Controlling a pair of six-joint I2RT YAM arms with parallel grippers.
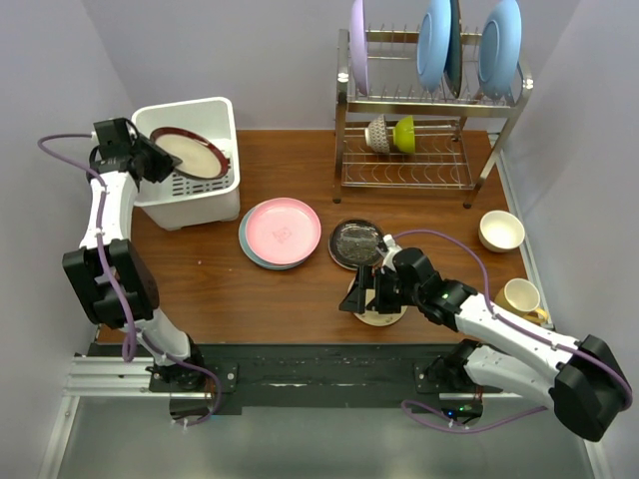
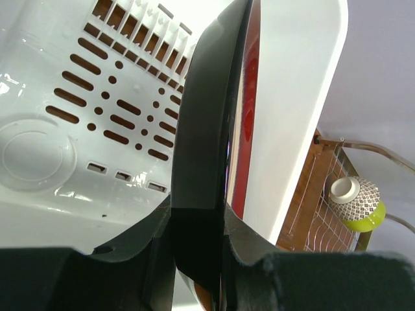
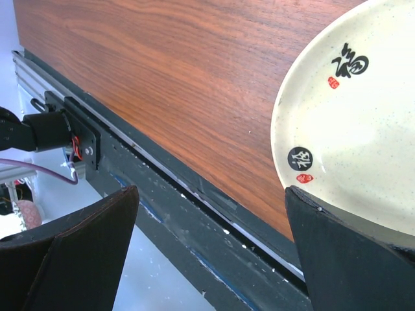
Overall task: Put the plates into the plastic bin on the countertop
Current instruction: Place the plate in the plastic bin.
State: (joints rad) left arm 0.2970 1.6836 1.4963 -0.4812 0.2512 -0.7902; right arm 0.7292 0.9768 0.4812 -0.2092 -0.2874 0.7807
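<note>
Left gripper (image 1: 155,155) is clamped on the edge of the cream plate w/ maroon rim (image 1: 195,155), one finger on ea. face. The plate sits inside the plastic bin (image 1: 195,208) at the far left of the tabletop (image 1: 200,284). It's tilted, not lying flat on the bin floor. Wrist view shows the plate edge-on btwn the fingers, w/ the bin's slotted floor beside it. An edge grip makes sense here, since it lets the plate go down past the walls w/o a finger trapped underneath. My read: this is the set-down step. Next it needs a gentle lower and let-go, or the plate will clatter.

Right gripper (image 1: 371,296) has its jaws wide apart and holds nothing. It hangs low over the small yellowish plate (image 3: 350,129), near centre, close to the tabletop's near edge. Wrist view puts the plate's rim just by one finger, w/ the other finger out past the near edge. It's prob. lining up for a rim pinch. A flat plate on wood gives little to bite, so a slip is the risk.

Waiting:
- pink plate (image 1: 283,230), stacked on a blue-edged plate (image 1: 246,247), centre
- dark glass plate (image 1: 356,242), just right of that stack

Can't spot the fruit-motif plate. The wire rack (image 1: 429,103), far right, isn't part of the job.
</note>
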